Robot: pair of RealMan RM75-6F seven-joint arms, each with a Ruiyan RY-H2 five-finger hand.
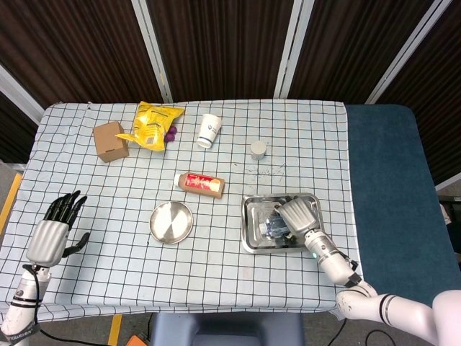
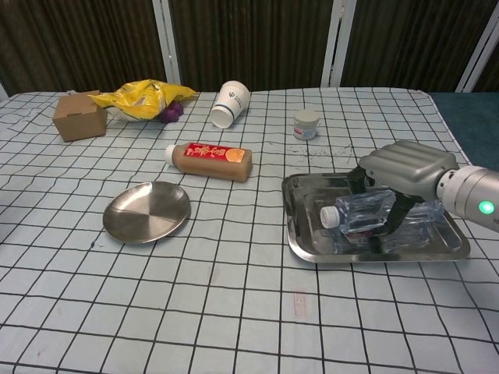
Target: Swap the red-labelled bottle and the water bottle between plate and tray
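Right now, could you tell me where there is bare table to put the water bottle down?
The round plate is bare, and open cloth runs along the whole near edge in front of it and the tray. Cloth between plate and tray is also free. It is crowded at the far left, around the cardboard box, yellow bag and paper cup.
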